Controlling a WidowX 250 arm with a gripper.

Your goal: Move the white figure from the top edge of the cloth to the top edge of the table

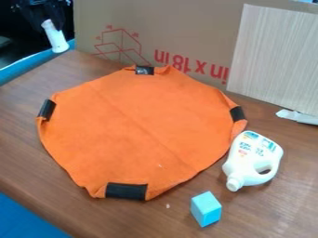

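Note:
The black gripper hangs at the upper left, dark against a dark background. Directly below it is the white figure, its top end at the gripper and its wider base over the table's top left corner. The gripper holds the figure. The orange cloth lies spread on the brown table, with black patches around its border. Its top edge is to the right of the figure and lower in view, apart from it.
A white jug lies by the cloth's right edge. A light blue block is near the front. Cardboard and a pale board stand along the back, with a white object at the right edge.

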